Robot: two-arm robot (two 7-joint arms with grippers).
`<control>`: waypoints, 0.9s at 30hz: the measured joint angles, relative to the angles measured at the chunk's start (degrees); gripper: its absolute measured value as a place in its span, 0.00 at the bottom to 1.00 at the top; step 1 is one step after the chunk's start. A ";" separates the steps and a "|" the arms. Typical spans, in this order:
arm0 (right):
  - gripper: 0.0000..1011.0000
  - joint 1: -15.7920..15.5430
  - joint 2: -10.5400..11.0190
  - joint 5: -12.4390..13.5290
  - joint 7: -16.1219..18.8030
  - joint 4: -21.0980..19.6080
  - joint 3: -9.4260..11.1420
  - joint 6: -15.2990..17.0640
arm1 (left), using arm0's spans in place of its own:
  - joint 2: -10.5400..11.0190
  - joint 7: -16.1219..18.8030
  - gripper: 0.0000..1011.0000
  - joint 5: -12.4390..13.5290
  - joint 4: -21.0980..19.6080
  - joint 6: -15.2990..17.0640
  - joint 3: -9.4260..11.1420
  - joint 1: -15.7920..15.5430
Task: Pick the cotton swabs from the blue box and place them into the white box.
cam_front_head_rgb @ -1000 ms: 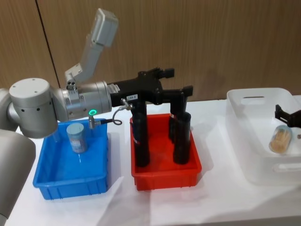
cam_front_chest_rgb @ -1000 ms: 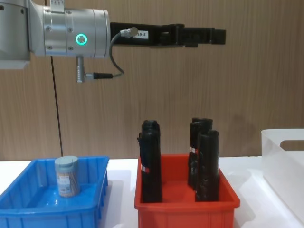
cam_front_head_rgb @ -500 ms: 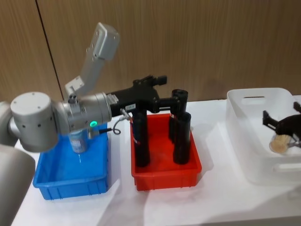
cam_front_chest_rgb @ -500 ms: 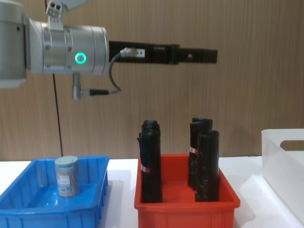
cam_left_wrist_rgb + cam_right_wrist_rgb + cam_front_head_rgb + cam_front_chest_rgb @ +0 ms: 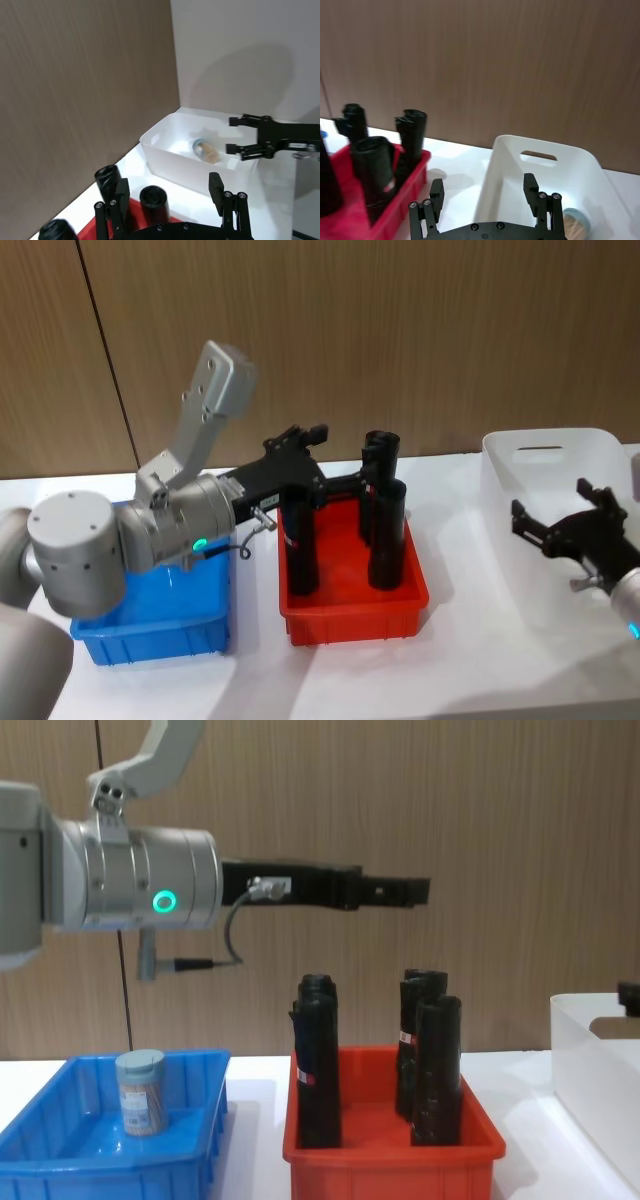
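- Above the red bin (image 5: 350, 620) and its black rolls (image 5: 385, 530), my left end effector (image 5: 340, 455) (image 5: 420, 892) (image 5: 169, 190) hangs with its fingers spread, holding nothing
- Over the near side of the white box (image 5: 540, 455) (image 5: 505, 145) (image 5: 170, 165) on my right, my right end effector (image 5: 560, 510) (image 5: 483, 189) (image 5: 234, 135) hovers, spread wide and empty
- One jar of cotton swabs (image 5: 205, 151) (image 5: 572, 222) lies on its side on the white box's floor, near the right end effector
- A second jar (image 5: 140, 1092) stands upright, lid up, inside the blue box (image 5: 60, 1160) (image 5: 150, 635) on my left
- All three bins sit in a row on the white desk (image 5: 450, 660), red between blue and white
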 joint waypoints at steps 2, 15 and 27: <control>0.99 -0.75 -0.07 0.21 -0.08 -1.04 -0.26 -0.16 | 0.20 1.14 0.99 0.20 -0.50 -0.37 0.13 0.60; 0.99 -7.70 -0.62 2.43 -0.75 -10.05 -2.69 -1.60 | 2.01 11.47 0.99 2.03 -5.19 -3.66 1.39 6.50; 0.99 -10.34 -0.84 3.24 -1.04 -13.42 -3.63 -2.09 | 3.53 20.02 0.99 3.57 -9.04 -6.32 2.39 11.37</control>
